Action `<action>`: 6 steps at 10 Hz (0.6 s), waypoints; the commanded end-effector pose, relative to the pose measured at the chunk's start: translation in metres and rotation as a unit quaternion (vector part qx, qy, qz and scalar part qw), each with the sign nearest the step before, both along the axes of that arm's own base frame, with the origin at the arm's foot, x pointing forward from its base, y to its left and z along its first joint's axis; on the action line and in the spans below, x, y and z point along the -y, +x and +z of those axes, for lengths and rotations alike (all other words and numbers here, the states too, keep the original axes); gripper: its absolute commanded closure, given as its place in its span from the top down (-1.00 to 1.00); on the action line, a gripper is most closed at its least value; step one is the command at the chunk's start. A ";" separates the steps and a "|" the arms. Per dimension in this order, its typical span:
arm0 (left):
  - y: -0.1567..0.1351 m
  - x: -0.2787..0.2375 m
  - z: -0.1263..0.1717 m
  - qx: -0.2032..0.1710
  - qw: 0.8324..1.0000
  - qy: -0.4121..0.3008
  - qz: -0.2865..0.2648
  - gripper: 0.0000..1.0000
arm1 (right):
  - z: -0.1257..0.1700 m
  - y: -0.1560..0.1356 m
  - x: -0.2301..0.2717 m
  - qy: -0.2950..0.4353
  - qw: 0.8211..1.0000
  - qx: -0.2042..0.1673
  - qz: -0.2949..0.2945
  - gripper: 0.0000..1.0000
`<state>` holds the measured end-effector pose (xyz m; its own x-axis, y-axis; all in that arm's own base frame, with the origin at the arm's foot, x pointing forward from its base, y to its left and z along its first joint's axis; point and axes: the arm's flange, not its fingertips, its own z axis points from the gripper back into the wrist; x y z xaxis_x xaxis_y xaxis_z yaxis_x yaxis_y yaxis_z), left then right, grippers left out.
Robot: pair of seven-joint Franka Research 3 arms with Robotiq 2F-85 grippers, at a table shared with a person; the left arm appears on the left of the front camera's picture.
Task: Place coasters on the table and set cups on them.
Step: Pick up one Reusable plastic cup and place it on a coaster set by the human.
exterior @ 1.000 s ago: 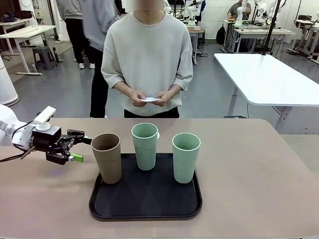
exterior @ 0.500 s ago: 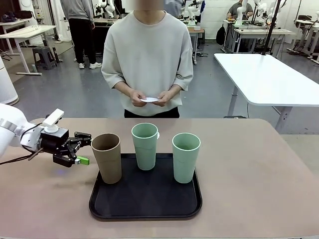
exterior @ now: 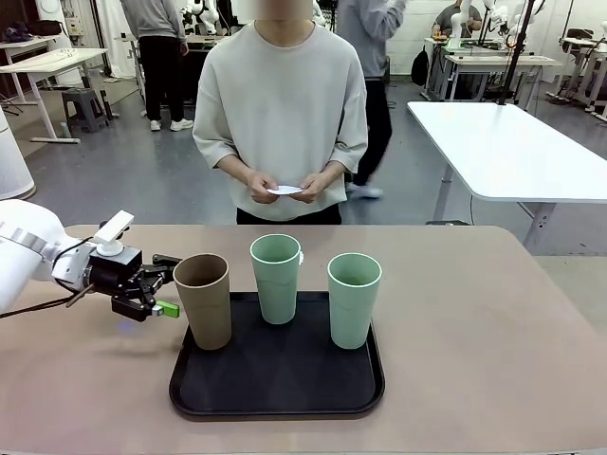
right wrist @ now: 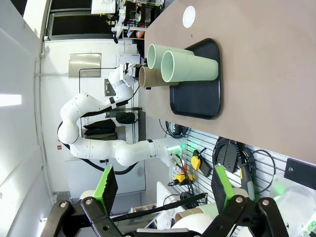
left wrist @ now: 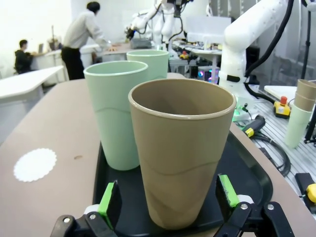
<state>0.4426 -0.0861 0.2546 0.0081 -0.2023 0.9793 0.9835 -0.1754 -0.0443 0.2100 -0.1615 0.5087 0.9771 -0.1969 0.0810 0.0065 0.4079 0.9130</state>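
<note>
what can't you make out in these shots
- held white thing, front view: too small to count as coasters
- coaster, front view: nearly all behind the middle green cup
- far green cup, left wrist view: mostly behind the brown cup and the middle one
- tray, left wrist view: near edge cut off at the bottom, partly behind the left tool

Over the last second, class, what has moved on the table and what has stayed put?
The left gripper slid rightward toward the brown cup, jaws open, gripping nothing. That cup, the green cups, the black tray and the person's hands holding a white coaster stayed as they were.
</note>
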 end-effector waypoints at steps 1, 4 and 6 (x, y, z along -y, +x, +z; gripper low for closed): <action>0.003 0.010 -0.002 0.000 1.000 -0.002 -0.001 1.00 | 0.001 0.002 0.000 0.012 1.000 0.004 0.000 1.00; 0.002 0.016 -0.006 -0.002 1.000 0.000 -0.012 1.00 | 0.001 0.002 0.000 0.012 1.000 0.004 0.000 1.00; 0.000 0.017 -0.010 -0.004 1.000 0.002 -0.019 1.00 | 0.001 0.002 0.000 0.012 1.000 0.004 0.000 1.00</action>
<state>0.4392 -0.0997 0.2470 0.0185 -0.2001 0.9796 0.9769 -0.2051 -0.0604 0.2100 -0.1615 0.5087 0.9771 -0.1969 0.0810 0.0065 0.4079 0.9130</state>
